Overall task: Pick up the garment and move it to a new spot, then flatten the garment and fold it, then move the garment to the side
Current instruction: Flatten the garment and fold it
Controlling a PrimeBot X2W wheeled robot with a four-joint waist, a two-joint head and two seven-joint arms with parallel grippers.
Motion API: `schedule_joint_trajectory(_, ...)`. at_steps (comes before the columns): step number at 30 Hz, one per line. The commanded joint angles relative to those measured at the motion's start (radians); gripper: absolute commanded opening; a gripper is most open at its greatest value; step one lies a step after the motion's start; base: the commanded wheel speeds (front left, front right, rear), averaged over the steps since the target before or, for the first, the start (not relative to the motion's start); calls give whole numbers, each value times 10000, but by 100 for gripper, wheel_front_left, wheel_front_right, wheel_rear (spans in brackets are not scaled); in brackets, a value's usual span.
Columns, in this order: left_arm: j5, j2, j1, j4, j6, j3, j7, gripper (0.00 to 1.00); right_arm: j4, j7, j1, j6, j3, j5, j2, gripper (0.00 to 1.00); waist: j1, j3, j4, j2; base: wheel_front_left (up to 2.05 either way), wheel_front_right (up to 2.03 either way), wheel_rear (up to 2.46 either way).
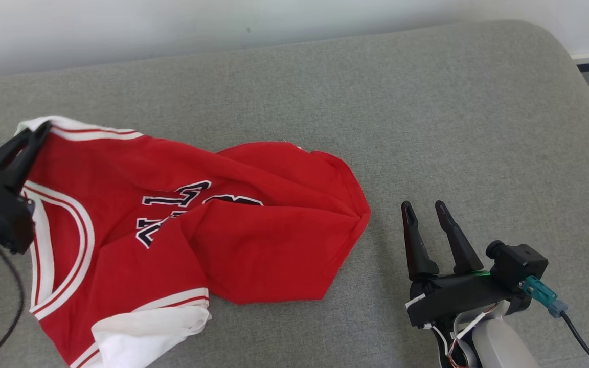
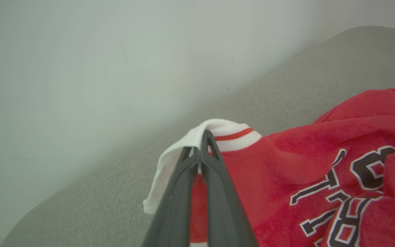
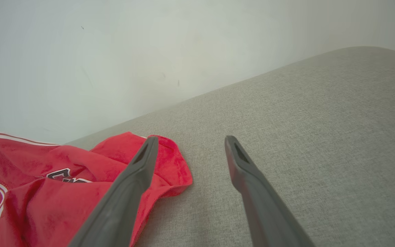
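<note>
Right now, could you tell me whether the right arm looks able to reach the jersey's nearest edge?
Probably yes: the right arm, its jaws open, hangs beside the rumpled edge of the red jersey, apart from it, with only bare grey cushion between.

Black right gripper (image 1: pixel 423 205), tapered dark fingers (image 1: pixel 417 245), teal connector (image 1: pixel 542 295), black cable (image 1: pixel 581 340), pale forearm (image 1: pixel 499 345)

Left of my right pincer (image 1: pixel 423 204) I see a soft, matt cloth jersey (image 1: pixel 253 245). The cushion (image 1: pixel 376 102) beneath is coarse woven fabric, and the pincer's fingers (image 1: pixel 417 245) are matt plastic.
</note>
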Motion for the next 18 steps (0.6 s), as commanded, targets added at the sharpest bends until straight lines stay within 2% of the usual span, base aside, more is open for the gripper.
schedule_joint_trajectory(1, 95, 104, -77, 228, 16, -54, -155, 0, 35, -50, -106, 4, 23, 11, 10, 100, -1, 107, -117, -2, 0, 0, 0)
schedule_joint_trajectory(3, 76, -32, -87, 789, 16, -66, -506, 0, 86, -82, -114, 4, 24, -18, 17, 100, -1, 75, -107, -2, 0, 0, 0)
schedule_joint_trajectory(4, 157, -81, -113, 1027, 18, -68, -675, 53, 108, -93, -116, 4, 13, -35, 16, 100, -1, 48, -87, -2, 0, 0, 0)
schedule_joint_trajectory(5, 166, -152, -103, 1267, 18, -77, -799, 100, 132, -101, -106, 4, -5, -51, 8, 100, -1, 13, -54, -2, 0, 0, 0)
schedule_joint_trajectory(12, -107, -561, 291, 1955, 16, -260, -1204, 100, 231, -15, 29, 4, -84, -78, -84, 100, -1, -358, 386, -2, 0, 0, 0)
schedule_joint_trajectory(18, -393, -919, 1170, 1426, 183, 16, -1399, 100, 258, 49, 237, 4, -160, 17, -109, 100, -1, -802, 861, -2, 0, 0, 0)
